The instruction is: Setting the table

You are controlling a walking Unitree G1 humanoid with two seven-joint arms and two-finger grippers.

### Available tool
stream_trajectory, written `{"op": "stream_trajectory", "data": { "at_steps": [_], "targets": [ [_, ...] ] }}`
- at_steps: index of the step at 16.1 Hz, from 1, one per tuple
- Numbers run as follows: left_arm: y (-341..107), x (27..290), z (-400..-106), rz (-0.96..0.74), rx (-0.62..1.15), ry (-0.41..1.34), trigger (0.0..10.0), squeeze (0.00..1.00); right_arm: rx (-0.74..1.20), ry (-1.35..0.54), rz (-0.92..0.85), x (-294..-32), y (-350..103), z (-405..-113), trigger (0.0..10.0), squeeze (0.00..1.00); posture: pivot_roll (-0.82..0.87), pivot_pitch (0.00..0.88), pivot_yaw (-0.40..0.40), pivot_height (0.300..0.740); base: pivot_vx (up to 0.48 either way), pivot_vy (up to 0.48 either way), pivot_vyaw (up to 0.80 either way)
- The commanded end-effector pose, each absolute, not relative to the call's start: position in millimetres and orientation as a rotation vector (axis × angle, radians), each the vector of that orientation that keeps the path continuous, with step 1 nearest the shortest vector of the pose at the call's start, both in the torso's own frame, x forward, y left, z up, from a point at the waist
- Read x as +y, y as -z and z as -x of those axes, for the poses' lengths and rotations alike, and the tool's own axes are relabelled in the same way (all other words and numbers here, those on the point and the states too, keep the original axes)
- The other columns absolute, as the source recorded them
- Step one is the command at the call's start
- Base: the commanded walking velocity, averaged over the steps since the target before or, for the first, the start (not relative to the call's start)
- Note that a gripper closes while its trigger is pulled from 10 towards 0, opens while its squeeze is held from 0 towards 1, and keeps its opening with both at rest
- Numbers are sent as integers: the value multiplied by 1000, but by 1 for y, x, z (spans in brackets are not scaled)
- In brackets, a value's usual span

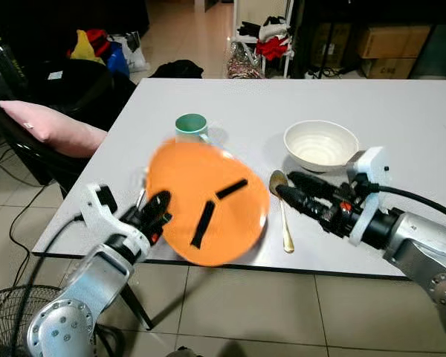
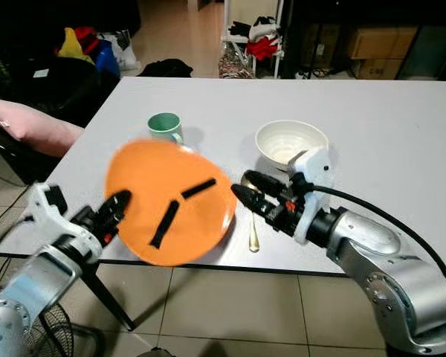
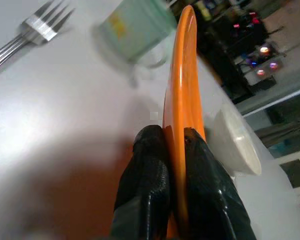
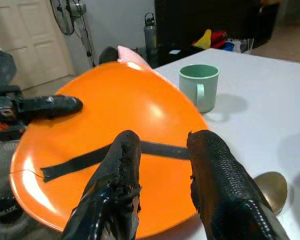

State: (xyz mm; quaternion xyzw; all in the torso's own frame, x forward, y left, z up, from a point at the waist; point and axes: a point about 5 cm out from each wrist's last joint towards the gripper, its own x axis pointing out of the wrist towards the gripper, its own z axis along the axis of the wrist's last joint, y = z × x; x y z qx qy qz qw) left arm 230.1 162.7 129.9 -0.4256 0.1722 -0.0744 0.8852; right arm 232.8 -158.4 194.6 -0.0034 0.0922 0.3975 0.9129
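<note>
An orange plate [image 1: 208,201] with two black strips on its face hangs tilted over the white table's [image 1: 409,126] front edge. My left gripper [image 1: 160,208] is shut on its left rim, and the left wrist view shows the fingers [image 3: 150,165] pinching the rim edge-on. My right gripper [image 1: 285,184] is open just off the plate's right rim, over a gold spoon [image 1: 285,227] lying on the table. Behind the plate stands a green mug [image 1: 191,126]. A white bowl [image 1: 320,145] sits behind the right gripper. A fork [image 3: 35,30] lies left of the plate.
A dark chair with a pink cushion [image 1: 52,126] stands at the table's left side. A floor fan [image 1: 0,320] is at the lower left. Bags, a rack and cardboard boxes [image 1: 390,44] crowd the floor beyond the table's far edge.
</note>
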Motion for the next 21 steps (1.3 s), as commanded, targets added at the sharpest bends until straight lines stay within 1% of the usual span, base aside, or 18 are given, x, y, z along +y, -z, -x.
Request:
{"op": "stream_trajectory", "data": {
  "at_steps": [1, 3, 7, 10, 11, 12, 13, 15, 16, 17, 19, 21],
  "targets": [
    [-129, 156, -232, 972, 351, 159, 10000, 0, 197, -880, 15, -153, -197, -226, 10000, 0, -127, 0, 74, 740, 0, 0, 0],
    [-123, 157, -240, 1018, 352, 158, 10000, 0, 235, -937, 78, -154, -194, -220, 10000, 0, -136, 0, 75, 740, 0, 0, 0],
    [-113, 154, -253, 1096, 379, 161, 10000, 0, 328, -996, 145, -159, -188, -209, 10000, 0, -145, 0, 80, 740, 0, 0, 0],
    [-106, 148, -262, 1104, 426, 173, 10000, 0, 384, -1006, 192, -164, -183, -205, 10000, 0, -151, 0, 85, 740, 0, 0, 0],
    [-102, 147, -263, 1087, 446, 161, 10000, 75, 394, -1003, 208, -165, -182, -205, 10000, 0, -152, 0, 86, 740, 0, 0, 0],
    [-100, 147, -264, 1082, 456, 154, 10000, 176, 399, -1001, 216, -166, -181, -205, 10000, 0, -154, 0, 88, 740, 0, 0, 0],
    [-100, 147, -266, 1090, 456, 157, 10000, 255, 401, -1000, 221, -166, -181, -205, 10000, 0, -154, 0, 88, 740, 0, 0, 0],
    [-96, 146, -268, 1086, 465, 152, 10000, 325, 404, -1001, 225, -166, -180, -205, 10000, 0, -153, 1, 89, 740, 0, 0, 0],
    [-95, 147, -269, 1086, 465, 148, 10000, 416, 404, -1001, 226, -166, -179, -205, 10000, 0, -152, 2, 87, 740, 0, 0, 0],
    [-94, 147, -271, 1080, 468, 145, 10000, 573, 403, -1001, 227, -166, -179, -205, 10000, 0, -152, 1, 87, 740, 0, 0, 0],
    [-94, 147, -275, 1078, 461, 139, 10000, 1000, 399, -1001, 227, -165, -179, -206, 10000, 0, -153, 1, 86, 740, 0, 0, 0],
    [-94, 147, -277, 1062, 470, 147, 10000, 1000, 396, -1000, 227, -165, -179, -206, 10000, 0, -152, 1, 87, 740, 0, 0, 0]
  ]
}}
